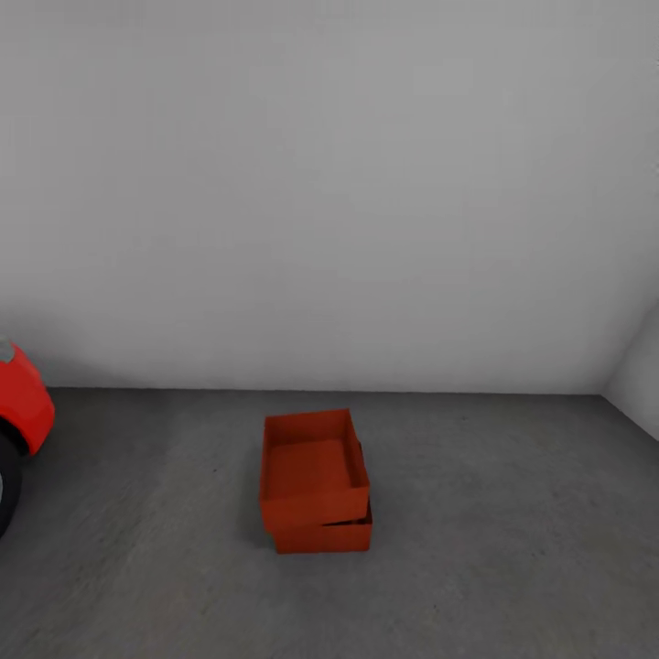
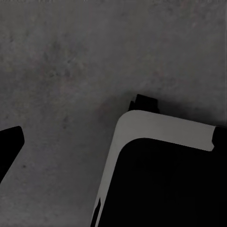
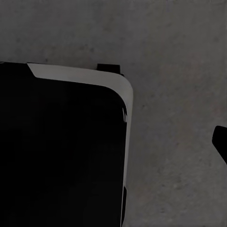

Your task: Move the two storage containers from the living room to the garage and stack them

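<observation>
Back wall (image 1: 329, 183): plain pale grey, bare, meeting the floor in a straight line running across the head view.
Side wall (image 1: 636, 375): a second pale wall is angling in at the right, forming a corner.
Floor (image 1: 513, 549): dark grey, matte, speckled like concrete, stretching across the lower part of the head view; it is also showing under both wrist cameras.
Red car (image 1: 20, 403): its rounded body and a dark wheel are edging in at the left.
Light: soft and even, fading darker along the foot of the back wall.
</observation>
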Available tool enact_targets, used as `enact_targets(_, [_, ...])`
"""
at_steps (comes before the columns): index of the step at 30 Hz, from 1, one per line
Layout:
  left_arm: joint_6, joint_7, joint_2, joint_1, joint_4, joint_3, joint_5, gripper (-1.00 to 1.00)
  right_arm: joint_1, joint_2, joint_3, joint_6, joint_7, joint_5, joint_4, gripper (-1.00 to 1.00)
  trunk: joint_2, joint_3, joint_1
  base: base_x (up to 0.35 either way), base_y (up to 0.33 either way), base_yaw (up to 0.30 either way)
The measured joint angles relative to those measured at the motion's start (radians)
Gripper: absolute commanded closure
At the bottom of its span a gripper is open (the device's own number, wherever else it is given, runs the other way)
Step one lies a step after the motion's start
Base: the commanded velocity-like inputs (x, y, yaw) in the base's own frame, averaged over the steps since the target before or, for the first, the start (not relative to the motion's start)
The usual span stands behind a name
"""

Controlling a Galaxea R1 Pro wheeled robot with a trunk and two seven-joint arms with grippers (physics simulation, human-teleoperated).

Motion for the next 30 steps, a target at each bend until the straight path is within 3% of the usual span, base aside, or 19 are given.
enact_targets(30, [0.000,0.000,0.000,0.000,0.000,0.000,0.000,-1.00,0.000,0.000,-0.001,0.000,0.000,0.000,0.000,-1.00,0.000,0.049,0.000,0.000,0.000,0.000])
